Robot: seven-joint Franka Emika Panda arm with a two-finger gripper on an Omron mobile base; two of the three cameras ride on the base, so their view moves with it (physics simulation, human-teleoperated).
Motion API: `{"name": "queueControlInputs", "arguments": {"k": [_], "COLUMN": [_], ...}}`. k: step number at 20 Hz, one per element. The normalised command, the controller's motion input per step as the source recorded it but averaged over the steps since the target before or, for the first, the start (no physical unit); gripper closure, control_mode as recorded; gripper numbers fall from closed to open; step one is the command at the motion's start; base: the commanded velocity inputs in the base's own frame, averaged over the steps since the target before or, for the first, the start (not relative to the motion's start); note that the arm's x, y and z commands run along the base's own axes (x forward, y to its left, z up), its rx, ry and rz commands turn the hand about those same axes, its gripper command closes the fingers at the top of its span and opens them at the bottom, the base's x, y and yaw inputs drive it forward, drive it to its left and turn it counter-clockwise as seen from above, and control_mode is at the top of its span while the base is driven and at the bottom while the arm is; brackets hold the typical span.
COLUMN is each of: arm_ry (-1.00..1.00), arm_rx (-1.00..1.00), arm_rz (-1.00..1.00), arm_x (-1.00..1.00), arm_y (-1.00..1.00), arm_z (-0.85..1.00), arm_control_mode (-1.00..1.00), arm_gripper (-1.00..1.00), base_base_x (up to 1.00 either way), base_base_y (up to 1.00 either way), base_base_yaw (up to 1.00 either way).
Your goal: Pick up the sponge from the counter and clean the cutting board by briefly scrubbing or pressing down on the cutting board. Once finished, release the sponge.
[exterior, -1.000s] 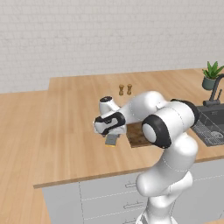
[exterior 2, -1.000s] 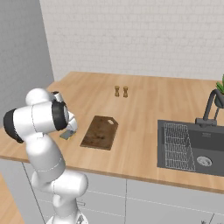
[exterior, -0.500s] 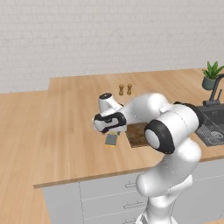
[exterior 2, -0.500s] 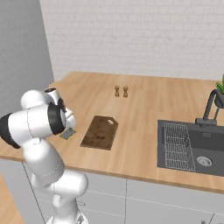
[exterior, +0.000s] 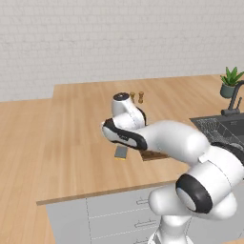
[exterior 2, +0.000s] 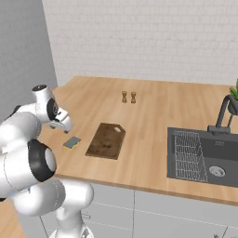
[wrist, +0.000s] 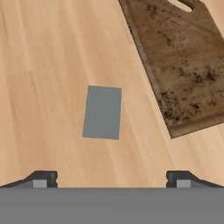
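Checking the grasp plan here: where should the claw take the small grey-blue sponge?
Across its two long edges, coming straight down: the small grey-blue rectangular sponge lies flat on the light-wood counter, apart from the dark brown wooden cutting board, and the open claw hovers above.

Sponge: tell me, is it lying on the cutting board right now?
No, the sponge lies flat on the bare counter, beside the cutting board with a gap between them.

Bare counter (wrist: pixel 43 65) all round the sponge (wrist: pixel 102 112); cutting board (wrist: pixel 179 61) just beside.
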Motion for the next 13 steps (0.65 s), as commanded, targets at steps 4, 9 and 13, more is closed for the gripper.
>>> {"name": "queueControlInputs", "arguments": {"k": [4,9,13], "arm_ry": [-0.02,0.01,0.02], "arm_rx": [0.05,0.01,0.03], "arm_rz": [0.07,0.03,0.0], "arm_x": [-0.52,-0.17,0.0], "arm_y": [0.07,0.07,0.0], "arm_z": [0.57,0.21,-0.05], "arm_control_mode": [-1.0,-1.0,-1.0], "arm_gripper": [-1.0,-1.0,-1.0], "base_base_x": [0.0,0.0,0.0], "base_base_y": [0.0,0.0,0.0], "base_base_yaw": [0.0,0.0,0.0]}}
